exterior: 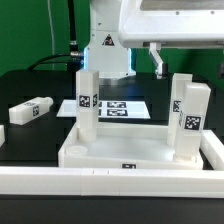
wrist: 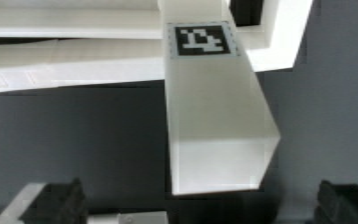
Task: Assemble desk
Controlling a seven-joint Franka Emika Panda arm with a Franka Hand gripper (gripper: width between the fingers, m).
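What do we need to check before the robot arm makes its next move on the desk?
1. Gripper open: ok. Its fingers stand apart from the tagged leg between them.
2. Legs upright on the desk slab: ok for three, the left leg and two right legs in the exterior view.
3. Fourth leg fitted: not ok. It lies loose on the table.
4. Upright legs fully tight: cannot tell.

No words, numbers or brand names can be read. Only a triangular warning sign on the robot's base and black-and-white square code tags [exterior: 86,101] show: on the loose leg, on legs [exterior: 190,118] standing on the desk slab [exterior: 130,148], on its front rim, and on the marker board [exterior: 118,106] behind it.
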